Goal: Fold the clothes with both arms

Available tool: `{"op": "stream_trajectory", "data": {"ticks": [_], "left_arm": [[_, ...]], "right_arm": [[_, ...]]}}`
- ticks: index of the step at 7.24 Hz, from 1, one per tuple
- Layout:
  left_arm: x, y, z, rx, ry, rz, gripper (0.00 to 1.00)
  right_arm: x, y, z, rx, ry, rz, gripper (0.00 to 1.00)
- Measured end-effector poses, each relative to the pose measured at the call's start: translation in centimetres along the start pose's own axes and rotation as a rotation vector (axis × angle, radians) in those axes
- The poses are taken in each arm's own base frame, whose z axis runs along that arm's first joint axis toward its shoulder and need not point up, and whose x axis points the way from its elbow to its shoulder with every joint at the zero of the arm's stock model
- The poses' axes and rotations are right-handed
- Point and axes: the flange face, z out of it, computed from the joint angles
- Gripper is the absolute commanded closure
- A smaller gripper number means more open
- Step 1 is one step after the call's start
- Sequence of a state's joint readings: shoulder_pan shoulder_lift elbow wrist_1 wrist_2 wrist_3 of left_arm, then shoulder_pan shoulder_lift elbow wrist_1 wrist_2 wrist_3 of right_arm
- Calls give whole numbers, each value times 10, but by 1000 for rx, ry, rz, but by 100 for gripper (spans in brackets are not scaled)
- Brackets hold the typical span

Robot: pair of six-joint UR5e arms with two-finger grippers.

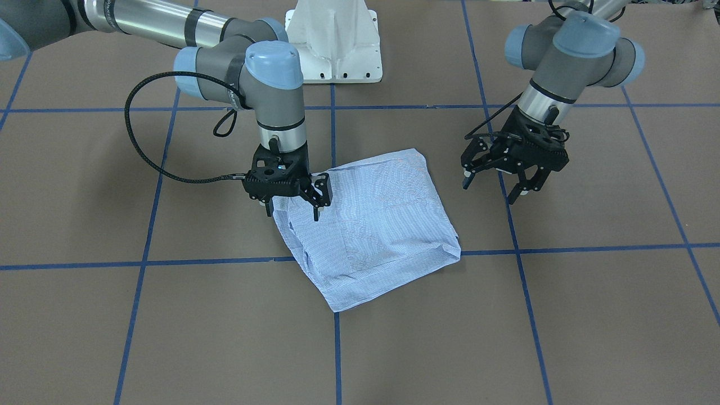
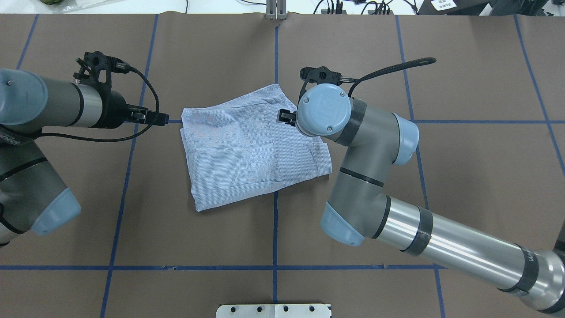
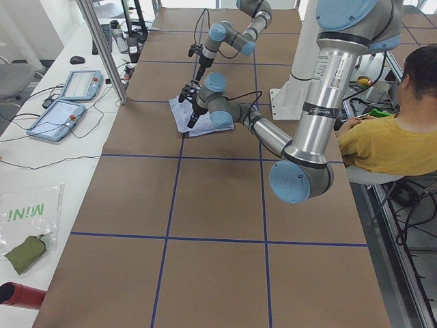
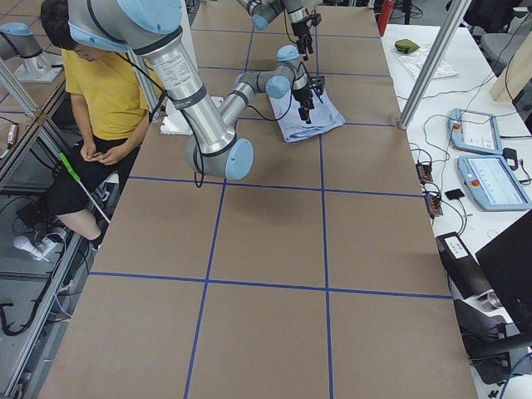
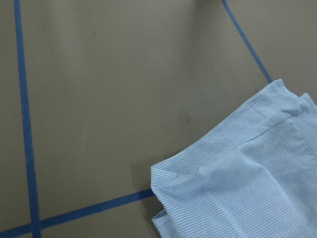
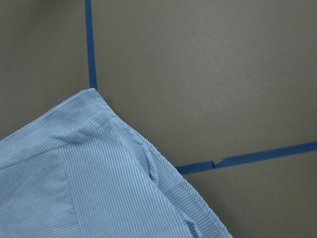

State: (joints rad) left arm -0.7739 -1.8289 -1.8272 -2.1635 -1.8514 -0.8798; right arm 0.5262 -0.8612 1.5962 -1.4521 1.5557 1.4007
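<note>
Both gaped empty: right pincer (image 1: 292,212) over the shirt (image 1: 377,225), left pincer (image 1: 489,191) just beside it (raising straight up seemed safest against snagging).

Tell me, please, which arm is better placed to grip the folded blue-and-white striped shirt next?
Probably right: the right gripper stands open over the shirt; the left gripper, open, is off the cloth.

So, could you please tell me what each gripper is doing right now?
Left gripper: open, empty, beside the shirt.
Right gripper: open, over the shirt's edge.
</note>
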Motion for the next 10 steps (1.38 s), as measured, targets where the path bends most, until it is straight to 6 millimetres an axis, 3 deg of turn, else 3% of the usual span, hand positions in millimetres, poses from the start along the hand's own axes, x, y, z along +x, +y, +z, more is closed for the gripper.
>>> {"op": "stream_trajectory", "data": {"ticks": [2, 4, 7, 10], "left_arm": [[-1, 0, 1, -3, -1, 0, 0], [-2, 1, 3, -5, -4, -1, 0], [-1, 0, 3, -5, -4, -1, 0], [-2, 1, 3, -4, -5, -1, 0]], "right_arm": [[-2, 37, 7, 5, 0, 22, 0], [-2, 59, 20, 9, 20, 18, 0], [3, 73, 46, 35, 55, -1, 0], [-2, 76, 47, 43, 22, 2, 0]]}}
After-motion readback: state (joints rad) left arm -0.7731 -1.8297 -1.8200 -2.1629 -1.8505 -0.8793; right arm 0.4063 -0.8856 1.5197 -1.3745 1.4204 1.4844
